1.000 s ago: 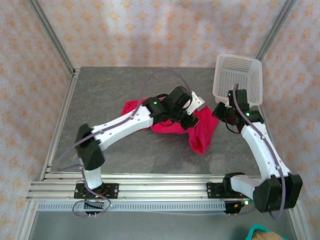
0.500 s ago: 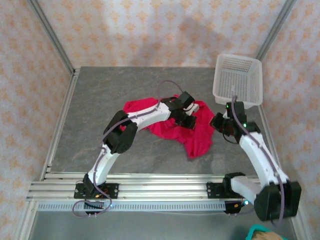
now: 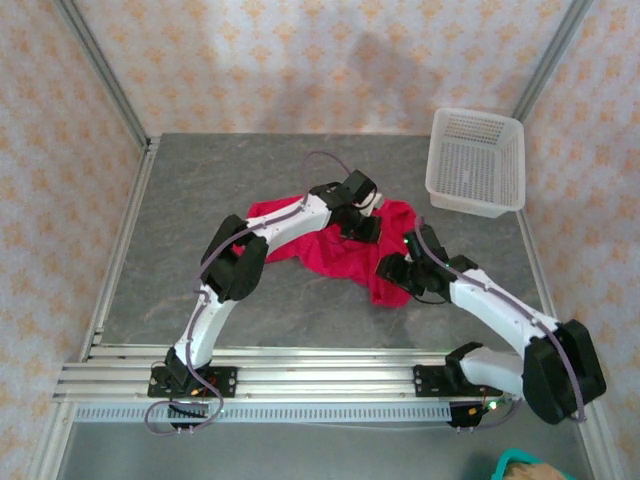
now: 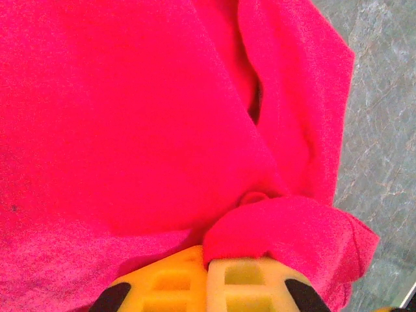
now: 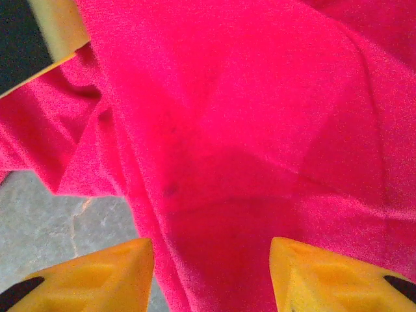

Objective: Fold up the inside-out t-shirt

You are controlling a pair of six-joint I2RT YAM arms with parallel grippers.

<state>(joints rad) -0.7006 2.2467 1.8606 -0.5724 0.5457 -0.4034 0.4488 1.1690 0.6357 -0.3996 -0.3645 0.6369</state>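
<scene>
The inside-out t-shirt [image 3: 330,260] lies crumpled, bright red-pink, in the middle of the grey table [image 3: 200,200]. My left gripper [image 3: 362,228] rests on its far right part. In the left wrist view this gripper [image 4: 211,263] is shut on a bunched fold of the t-shirt [image 4: 130,117]. My right gripper [image 3: 392,268] is at the shirt's near right edge. In the right wrist view it [image 5: 211,266] stands open, its yellow fingers [image 5: 97,276] wide apart just above the t-shirt [image 5: 227,130], nothing pinched between them.
A white mesh basket [image 3: 475,162] stands at the table's far right corner. Metal frame posts rise at the back corners. Bare grey table [image 5: 39,221] shows beside the shirt's edge. Part of the left gripper's finger [image 5: 45,32] shows at the top left of the right wrist view.
My right arm has swung from beside the basket down and left to the shirt's near right edge, and its jaws have opened. The left gripper shifted slightly back, and the shirt settled flatter.
</scene>
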